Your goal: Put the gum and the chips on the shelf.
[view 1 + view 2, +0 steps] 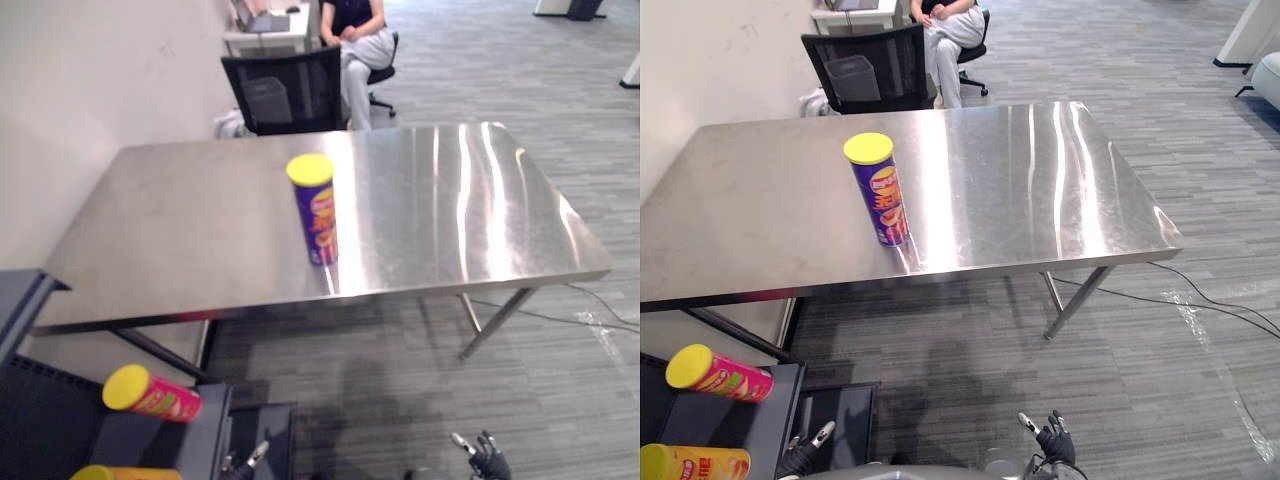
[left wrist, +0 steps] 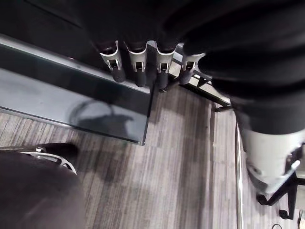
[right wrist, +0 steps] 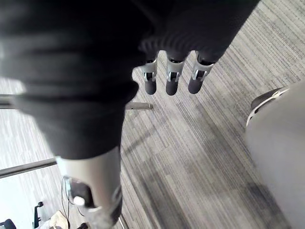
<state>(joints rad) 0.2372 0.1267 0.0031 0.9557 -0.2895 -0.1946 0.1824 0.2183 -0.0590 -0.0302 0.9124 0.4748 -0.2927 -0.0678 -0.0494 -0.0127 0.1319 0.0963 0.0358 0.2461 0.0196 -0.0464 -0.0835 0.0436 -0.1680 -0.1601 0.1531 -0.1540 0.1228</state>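
My two hands hang low over the grey carpet: the left hand (image 2: 139, 69) beside the dark shelf (image 1: 140, 442), the right hand (image 3: 172, 78) out over open floor. Both have their fingers straight and relaxed, and neither is carrying anything.

On the shelf at my lower left, a pink can (image 1: 152, 393) with a yellow lid stands upright. A yellow can (image 1: 695, 464) stands just nearer to me, also upright.

A purple chips can (image 1: 316, 212) with a yellow lid stands upright near the front edge of the steel table (image 1: 180, 230), well apart from both hands. A person (image 1: 360, 45) sits beyond the table's far side, behind a black chair (image 1: 285, 90).

I judge the job part done at best. The purple can is not yet shelved, and I cannot tell whether either item on the shelf is the gum.
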